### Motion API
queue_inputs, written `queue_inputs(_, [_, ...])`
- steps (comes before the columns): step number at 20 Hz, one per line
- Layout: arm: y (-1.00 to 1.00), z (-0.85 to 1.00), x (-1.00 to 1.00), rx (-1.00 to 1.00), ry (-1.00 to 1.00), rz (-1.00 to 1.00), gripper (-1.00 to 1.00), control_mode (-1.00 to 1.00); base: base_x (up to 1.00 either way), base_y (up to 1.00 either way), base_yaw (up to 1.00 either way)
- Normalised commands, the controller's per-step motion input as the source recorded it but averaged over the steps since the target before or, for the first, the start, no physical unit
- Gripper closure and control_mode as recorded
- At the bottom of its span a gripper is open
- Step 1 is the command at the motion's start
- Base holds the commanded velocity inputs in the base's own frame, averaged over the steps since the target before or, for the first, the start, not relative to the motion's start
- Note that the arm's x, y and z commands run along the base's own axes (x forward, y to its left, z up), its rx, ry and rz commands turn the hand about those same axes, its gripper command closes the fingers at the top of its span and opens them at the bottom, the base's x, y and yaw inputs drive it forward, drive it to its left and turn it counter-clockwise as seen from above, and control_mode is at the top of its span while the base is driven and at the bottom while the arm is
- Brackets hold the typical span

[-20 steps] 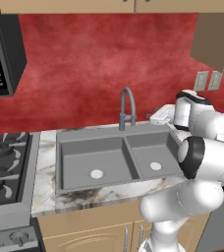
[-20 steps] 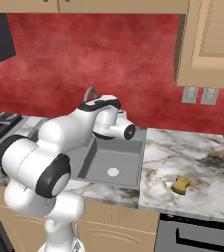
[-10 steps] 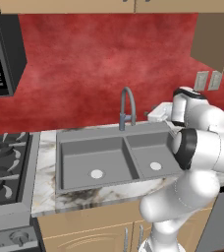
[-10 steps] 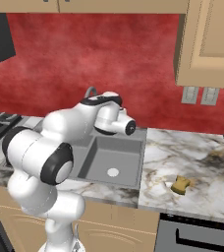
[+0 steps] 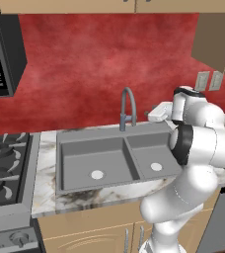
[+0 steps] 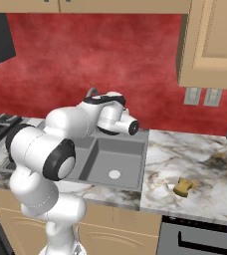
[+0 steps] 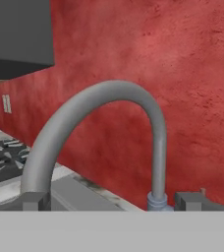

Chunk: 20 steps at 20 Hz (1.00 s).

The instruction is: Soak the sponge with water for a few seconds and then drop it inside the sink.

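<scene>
My gripper (image 7: pixel 111 201) has its two dark fingertips (image 7: pixel 34 201) spread wide apart, one low at each side of the hand view, with nothing between them. Through that gap I look straight at the grey arched faucet (image 7: pixel 99 133), which curves up from the left and comes down to its base collar near the right fingertip, with the red backsplash (image 7: pixel 192 74) behind it. From the left base view I see the hand (image 5: pixel 160 111) held level above the back right corner of the sink (image 5: pixel 70 143), pointing sideways toward the faucet (image 5: pixel 128 107) and stopping just beside it without touching. The wrist bends sharply there: the forearm (image 5: pixel 203 111) rises behind the hand, and the big white elbow (image 5: pixel 208 148) with its dark joint ring hangs over the front right edge of the sink. In the right base view the arm (image 6: pixel 75 122) folds back on itself, the shoulder section (image 6: pixel 38 152) low at the left and the upper links reaching across the sink (image 6: pixel 116 154) so that they cover the faucet (image 6: pixel 91 91) almost entirely. No water is running from the spout. The sponge (image 6: pixel 183 187) is not in my grasp; it lies on the marble counter (image 6: pixel 205 164) to the right of the sink, near the front edge and well apart from the hand. The right basin's pale drain (image 6: pixel 114 174) is bare. A stove (image 5: pixel 3 163) sits to the left of the counter.
</scene>
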Motion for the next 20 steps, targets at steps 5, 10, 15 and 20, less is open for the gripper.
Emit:
queue_inputs(5, [0.09,-0.11,0.00,0.00,-0.02,0.00,-1.00,-1.00,0.00,0.00,0.00])
queue_inputs(10, [0.12,-0.17,0.00,0.00,-0.02,0.00,-1.00,-1.00,0.00,0.00,0.00])
queue_inputs(15, [0.13,-0.12,0.00,0.00,-0.02,0.00,-1.00,-1.00,0.00,0.00,0.00])
queue_inputs(20, [0.03,-0.13,0.00,0.00,0.00,0.00,-1.00,-1.00,0.00,0.00,0.00])
